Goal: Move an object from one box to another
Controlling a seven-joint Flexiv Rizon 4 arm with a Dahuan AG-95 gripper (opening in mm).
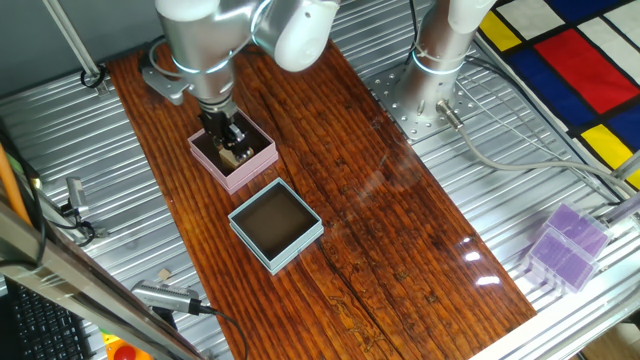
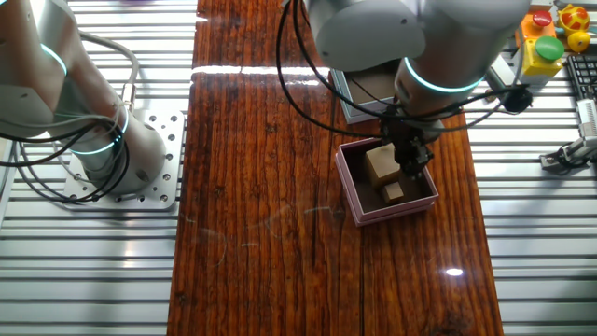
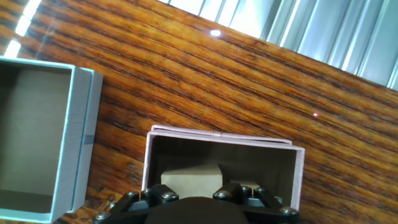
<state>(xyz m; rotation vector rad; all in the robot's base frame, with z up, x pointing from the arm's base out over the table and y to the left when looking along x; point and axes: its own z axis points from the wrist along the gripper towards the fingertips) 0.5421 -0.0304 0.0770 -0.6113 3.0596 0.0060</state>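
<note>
The pink box (image 1: 240, 178) stands on the wooden table, and my gripper (image 1: 232, 140) reaches down into it. In the other fixed view the pink box (image 2: 392, 207) holds a larger tan block (image 2: 378, 163) and a smaller tan block (image 2: 394, 192); my gripper (image 2: 410, 161) is at the larger block's right side. The hand view shows the pink box (image 3: 217, 138) with a tan block (image 3: 189, 176) just ahead of the hand; the fingertips are hidden. The light blue box (image 1: 275, 225) stands empty beside it and shows in the hand view (image 3: 84, 137).
A second arm's base (image 1: 430, 90) is bolted on the metal plate beyond the table. Purple boxes (image 1: 565, 245) lie at the right. A button box (image 2: 546, 42) and a hand tool (image 1: 170, 297) sit off the table's edges.
</note>
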